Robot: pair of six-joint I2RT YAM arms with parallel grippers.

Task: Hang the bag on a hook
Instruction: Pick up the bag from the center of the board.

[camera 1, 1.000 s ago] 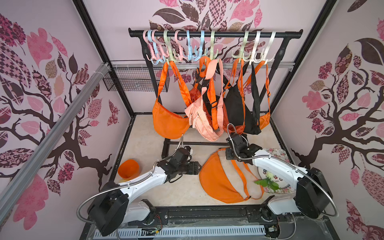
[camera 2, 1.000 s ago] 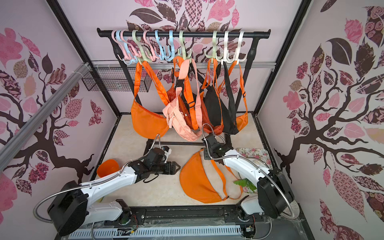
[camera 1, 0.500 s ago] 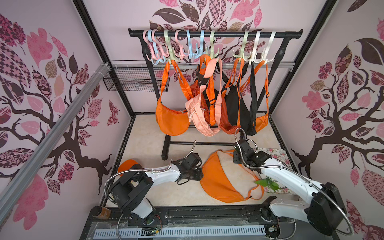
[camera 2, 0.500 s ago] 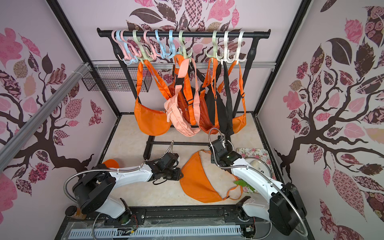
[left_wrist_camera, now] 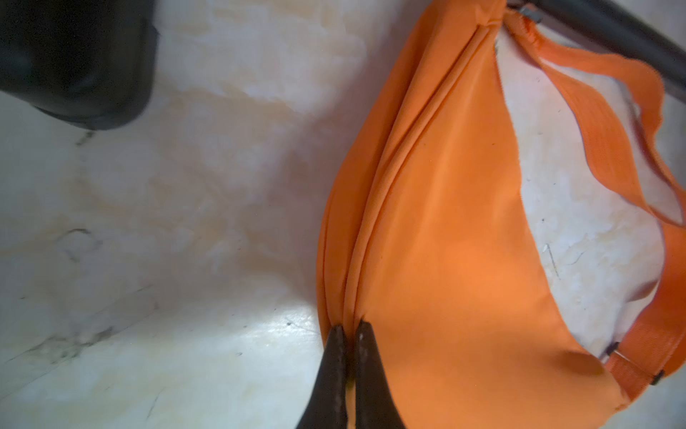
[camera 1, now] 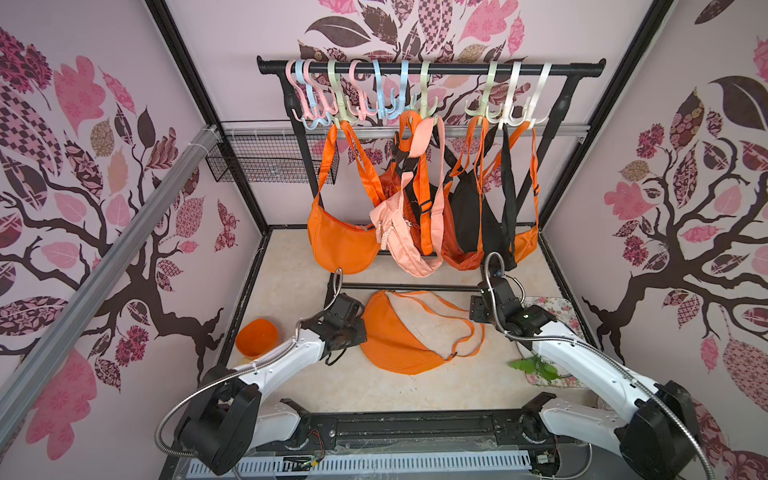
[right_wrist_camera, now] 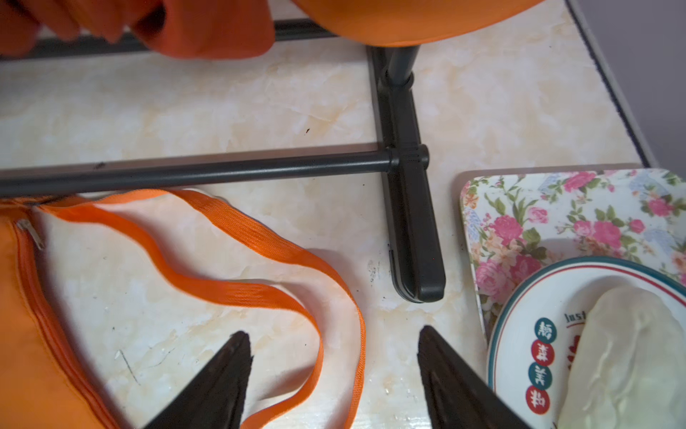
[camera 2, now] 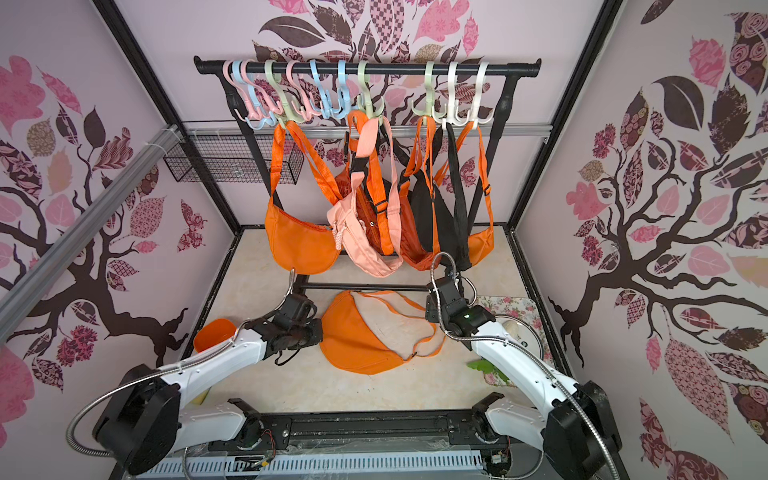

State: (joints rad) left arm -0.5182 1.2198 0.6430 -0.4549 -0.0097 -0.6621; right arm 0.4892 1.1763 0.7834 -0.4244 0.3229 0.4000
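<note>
Orange crescent fabric bag (camera 1: pixel 395 345): left hand (left_wrist_camera: pixel 349 330) pinches its piped seam, right hand (right_wrist_camera: pixel 332 332) gapes over woven strap (right_wrist_camera: pixel 260 237)

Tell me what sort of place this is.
Probably a robot test booth dressed as a cloakroom: a black rack of plastic hooks and hanging bags, tree-decal panel walls, two arms mounted along the front.

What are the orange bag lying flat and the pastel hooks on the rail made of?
Orange bag: seemingly thin matte woven fabric, perhaps nylon; it creases softly. Its strap: ribbed webbing weave shows. Hooks: probably moulded plastic, smooth with slight sheen.
</note>
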